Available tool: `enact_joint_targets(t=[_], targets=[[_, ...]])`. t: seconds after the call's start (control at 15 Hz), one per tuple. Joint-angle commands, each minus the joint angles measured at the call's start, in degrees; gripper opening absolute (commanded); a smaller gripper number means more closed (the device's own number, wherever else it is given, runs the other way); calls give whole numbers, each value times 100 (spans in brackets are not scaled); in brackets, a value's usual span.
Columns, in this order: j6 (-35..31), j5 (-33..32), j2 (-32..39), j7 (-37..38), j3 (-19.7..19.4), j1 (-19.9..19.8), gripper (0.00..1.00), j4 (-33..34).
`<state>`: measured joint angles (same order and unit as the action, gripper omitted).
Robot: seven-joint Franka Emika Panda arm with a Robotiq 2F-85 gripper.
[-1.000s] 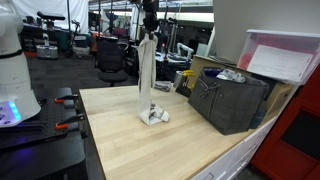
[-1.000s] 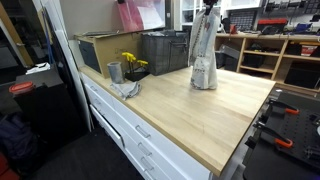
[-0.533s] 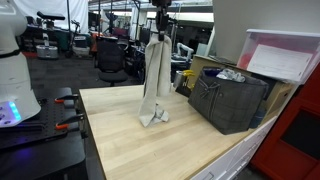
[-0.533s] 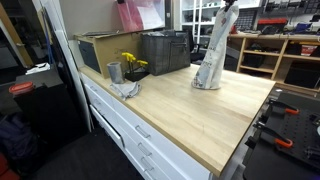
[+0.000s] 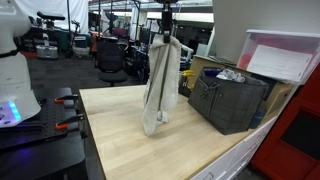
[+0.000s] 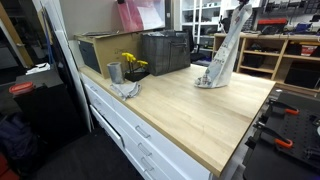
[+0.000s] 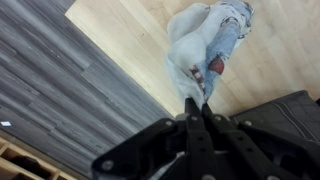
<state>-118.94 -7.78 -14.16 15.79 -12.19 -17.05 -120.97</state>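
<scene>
One cloth [image 5: 158,85] pinched at top edge in closed hand [image 5: 165,34] — hangs long under own weight, lower end bunched on bench [image 5: 115,145] near crate [image 5: 230,102].

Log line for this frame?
gripper: shut on cloth | cloth: hanging, lower end on table | nearby: dark crate

No text, label or number can be read anywhere.
</scene>
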Motion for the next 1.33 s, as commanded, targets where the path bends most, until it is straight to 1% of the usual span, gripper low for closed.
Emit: enact_joint_targets(t=[0.0, 0.07, 0.27, 0.33, 0.4, 0.47, 0.67, 0.73, 1.0, 1.27], targets=[[-53, -408, -52, 590, 45, -132, 29, -93], [-38, -514, -61, 724, 54, -150, 30, -114], [-8, -830, -110, 1040, 120, -136, 51, -164], [-1, -909, -129, 1117, 163, -107, 59, -163], [13, -925, -142, 1158, 212, -59, 66, -154], [9, -903, -152, 1168, 265, -9, 73, -153], [-130, -562, -162, 913, 449, 259, 96, -174], [-161, -445, -156, 852, 499, 349, 100, -176], [-520, 208, -53, 378, 630, 770, 100, -375], [-992, 699, 193, -467, 648, 1074, 100, -760]])
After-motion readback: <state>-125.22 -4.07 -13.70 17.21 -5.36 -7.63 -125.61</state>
